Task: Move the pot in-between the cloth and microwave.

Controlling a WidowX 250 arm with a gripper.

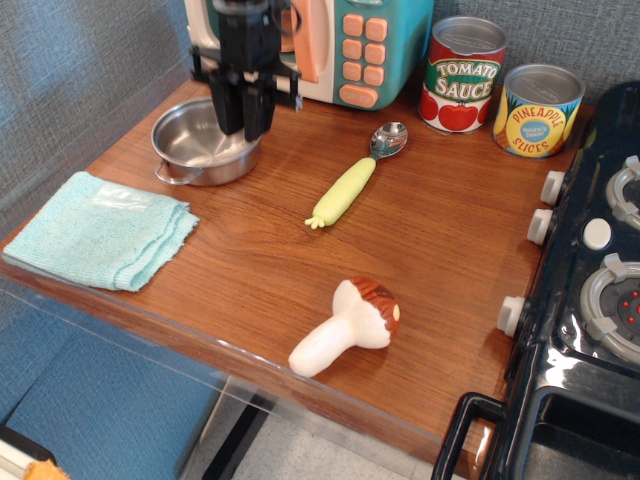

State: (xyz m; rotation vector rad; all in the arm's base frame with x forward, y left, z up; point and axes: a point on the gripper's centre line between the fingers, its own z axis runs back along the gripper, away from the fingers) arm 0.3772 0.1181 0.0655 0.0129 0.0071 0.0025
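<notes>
Pot (195, 148) sits on the tabletop (420, 240) between the cloth (100, 230), at its 7 o'clock, and the microwave (345, 45), at its 1 o'clock. Gripper (245, 118) over the pot's right rim; finger spacing unclear.

Bright, even overhead light, soft short shadows under objects. Glare: sheen patch on the wood table (250, 190) near its middle, specular highlights on the pot (200, 145), spoon bowl (389, 138) and glossy black stove (580, 330). Static scene sharp; gripper (245, 100) slightly motion-blurred, no obvious edge distortion
</notes>
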